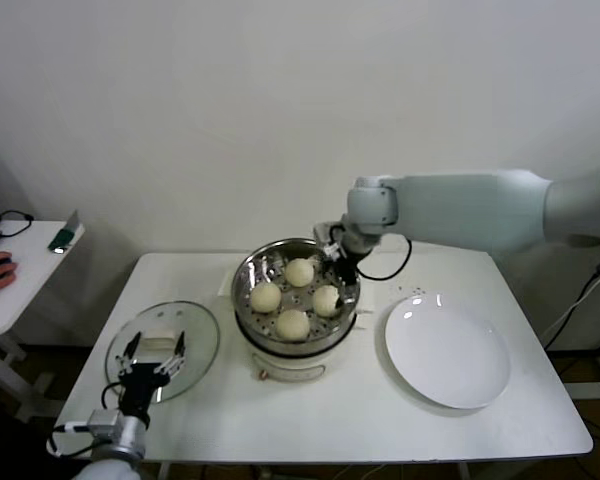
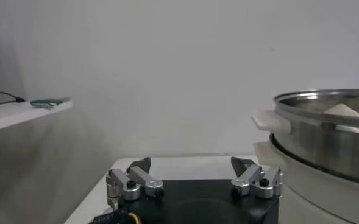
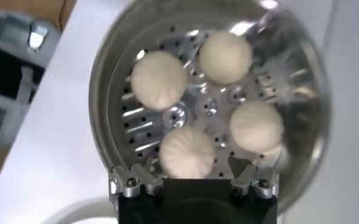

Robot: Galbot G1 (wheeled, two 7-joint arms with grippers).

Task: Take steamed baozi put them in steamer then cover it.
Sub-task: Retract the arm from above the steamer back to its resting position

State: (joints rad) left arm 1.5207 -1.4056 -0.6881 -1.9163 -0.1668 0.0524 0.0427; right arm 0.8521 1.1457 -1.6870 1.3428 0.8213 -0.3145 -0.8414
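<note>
Four baozi (image 1: 294,297) sit in the steamer (image 1: 248,268) – none left on the plate (image 1: 447,352). Right gripper (image 1: 337,262) above the rim, jaws apart, empty. Left gripper (image 1: 152,354) spread over the glass lid (image 1: 201,340) – a shallow grip could drop it.

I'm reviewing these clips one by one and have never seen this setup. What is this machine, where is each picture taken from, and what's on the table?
It is a two-armed robot. The wide picture comes from a camera on its head; the other two come from cameras on its wrists. On the white table stands a steel steamer holding all four steamed baozi, an empty white plate and a glass lid. The right claw is open over the steamer's far rim, holding nothing; its wrist camera looks straight down at the buns. The left claw is open, low over the lid. The steamer is not yet covered.
</note>
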